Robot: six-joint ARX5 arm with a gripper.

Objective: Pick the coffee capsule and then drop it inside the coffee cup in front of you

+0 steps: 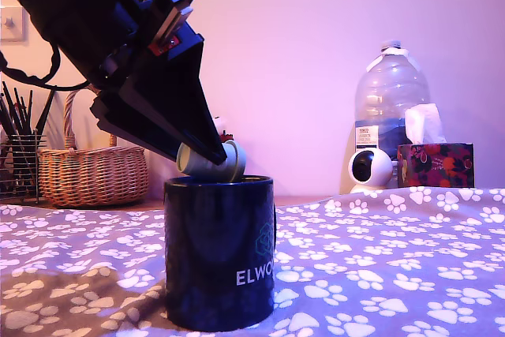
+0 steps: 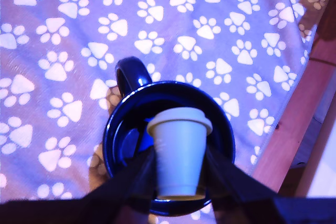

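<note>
The coffee cup (image 1: 218, 250) is a glossy dark mug with white "ELWO" lettering, standing on the paw-print cloth at the front of the exterior view. Directly above its rim, my gripper (image 1: 211, 159) is shut on the coffee capsule (image 1: 211, 162), a small pale tapered pod held tilted. In the wrist view the capsule (image 2: 179, 153) sits between my two dark fingers (image 2: 131, 179), hanging over the cup's open mouth (image 2: 168, 148), with the handle to one side. The capsule's lower end is just above the rim.
A paw-print cloth (image 1: 379, 258) covers the table. Behind, a wicker basket (image 1: 91, 173) and a pen holder (image 1: 20, 165) stand at the exterior view's left; a water jug (image 1: 390, 108), small white camera (image 1: 369, 169) and tissue box (image 1: 435, 165) at its right. The table's wooden edge (image 2: 299, 114) shows in the wrist view.
</note>
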